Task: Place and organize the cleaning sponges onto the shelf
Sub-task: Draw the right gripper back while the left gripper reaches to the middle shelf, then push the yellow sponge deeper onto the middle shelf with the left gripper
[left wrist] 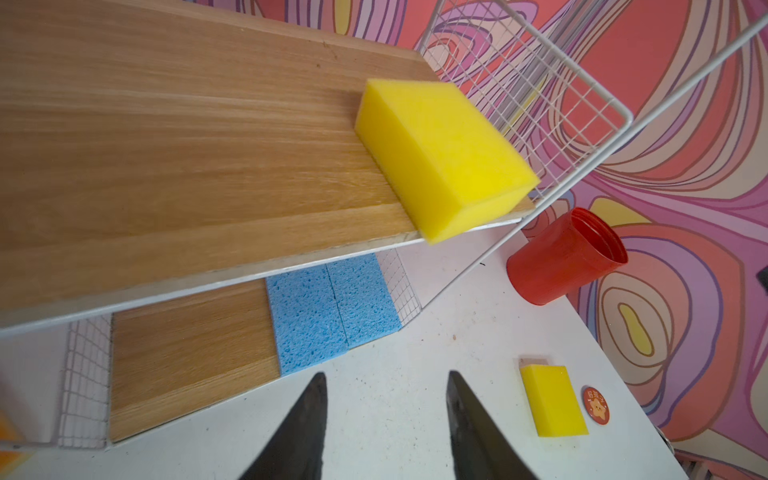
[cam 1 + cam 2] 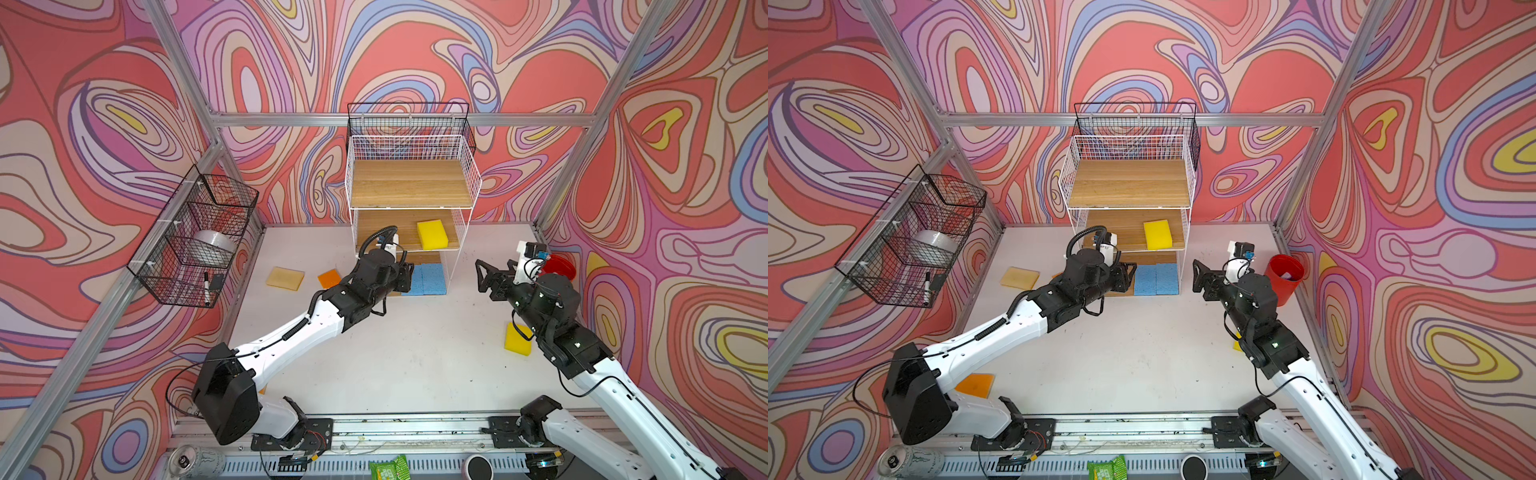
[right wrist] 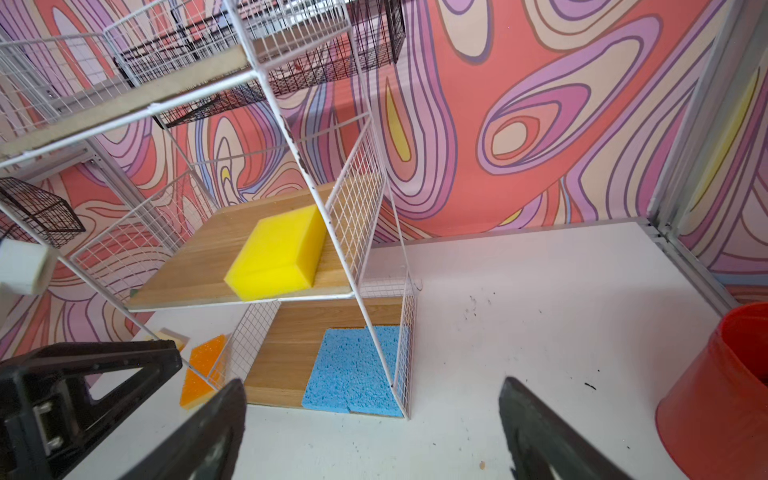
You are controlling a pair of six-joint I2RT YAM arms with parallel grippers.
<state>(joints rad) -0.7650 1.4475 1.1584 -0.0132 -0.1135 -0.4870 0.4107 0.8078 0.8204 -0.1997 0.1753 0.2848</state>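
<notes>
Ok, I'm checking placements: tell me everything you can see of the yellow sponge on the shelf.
The yellow sponge is a thick, plain rectangular block of bright foam. It lies flat on the middle board of the shelf, near its right end by the wire side, slightly askew, one front corner jutting past the edge. Nothing lies on it.

**Mia:** What is the shelf (image 2: 407, 183) made of?

**Tom:** Smooth, light wood boards with grain lines. Thin white metal wire goes around them.

**Mia:** And the blue sponges (image 1: 303, 320)?

**Tom:** They look rough and full of little holes. The yellow sponge (image 1: 440, 153) is foam and looks much smoother.

**Mia:** The red cup (image 1: 561, 266)?

**Tom:** It looks like plastic and it's a bit shiny. The table (image 1: 457, 316) is flat white, not shiny, with dark specks. The basket (image 2: 232, 195) is black metal wire.
</notes>
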